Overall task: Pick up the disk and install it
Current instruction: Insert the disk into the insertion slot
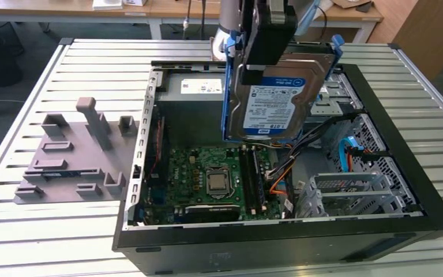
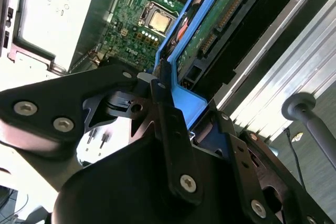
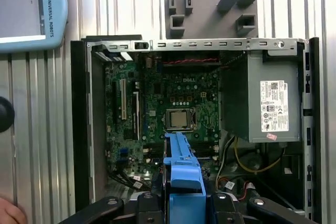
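The disk (image 1: 279, 101), a silver hard drive with a blue-and-white label in a blue carrier frame, hangs upright above the open computer case (image 1: 283, 248), over its right half in the exterior view. My gripper (image 1: 262, 60) is shut on the disk's upper edge. In the second wrist view the black fingers (image 2: 167, 114) clamp the blue frame (image 2: 184, 103), and the drive is seen edge-on. In the first wrist view the blue frame (image 3: 181, 166) sticks out from the gripper (image 3: 184, 205) above the motherboard (image 3: 168, 108).
Inside the case lie the motherboard (image 1: 206, 179), a grey power-supply box (image 3: 262, 103) and a metal drive cage (image 1: 360, 190) with orange and blue cables beside it. A grey moulded fixture (image 1: 75, 156) sits on the slatted table at the exterior view's left.
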`<state>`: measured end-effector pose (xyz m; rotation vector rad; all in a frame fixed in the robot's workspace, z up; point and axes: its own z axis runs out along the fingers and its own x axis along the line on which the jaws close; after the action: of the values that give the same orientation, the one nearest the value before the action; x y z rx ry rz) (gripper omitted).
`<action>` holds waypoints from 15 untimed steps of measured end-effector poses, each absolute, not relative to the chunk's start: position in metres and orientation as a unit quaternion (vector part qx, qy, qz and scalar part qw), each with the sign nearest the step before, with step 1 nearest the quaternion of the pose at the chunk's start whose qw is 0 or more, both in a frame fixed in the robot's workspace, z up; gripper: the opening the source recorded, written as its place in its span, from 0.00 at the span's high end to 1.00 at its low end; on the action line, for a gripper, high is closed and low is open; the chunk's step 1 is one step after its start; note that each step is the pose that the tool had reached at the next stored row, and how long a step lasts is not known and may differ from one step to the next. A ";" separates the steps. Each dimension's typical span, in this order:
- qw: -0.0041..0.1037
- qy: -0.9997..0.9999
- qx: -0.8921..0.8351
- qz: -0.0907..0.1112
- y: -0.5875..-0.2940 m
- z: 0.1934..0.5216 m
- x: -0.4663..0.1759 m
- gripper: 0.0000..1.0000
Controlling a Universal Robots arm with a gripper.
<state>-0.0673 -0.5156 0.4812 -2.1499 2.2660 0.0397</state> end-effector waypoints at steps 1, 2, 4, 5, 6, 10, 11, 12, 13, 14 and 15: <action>0.009 0.725 -0.688 0.013 -0.518 0.481 -0.067 0.64; 0.009 0.725 -0.688 0.013 -0.520 0.481 -0.067 0.64; 0.009 0.725 -0.688 0.013 -0.524 0.481 -0.067 0.64; 0.009 0.725 -0.688 0.013 -0.526 0.481 -0.066 0.64; 0.009 0.725 -0.688 0.013 -0.528 0.481 -0.066 0.64; 0.009 0.725 -0.688 0.013 -0.536 0.480 -0.066 0.64; 0.009 0.725 -0.688 0.013 -0.539 0.480 -0.065 0.64; 0.009 0.725 -0.688 0.013 -0.541 0.480 -0.065 0.64; 0.009 0.725 -0.688 0.013 -0.543 0.480 -0.065 0.64; 0.009 0.725 -0.688 0.013 -0.545 0.480 -0.064 0.64; 0.009 0.725 -0.688 0.013 -0.546 0.479 -0.062 0.64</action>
<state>-0.0620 -0.5456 0.4793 -2.1499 2.2662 0.0396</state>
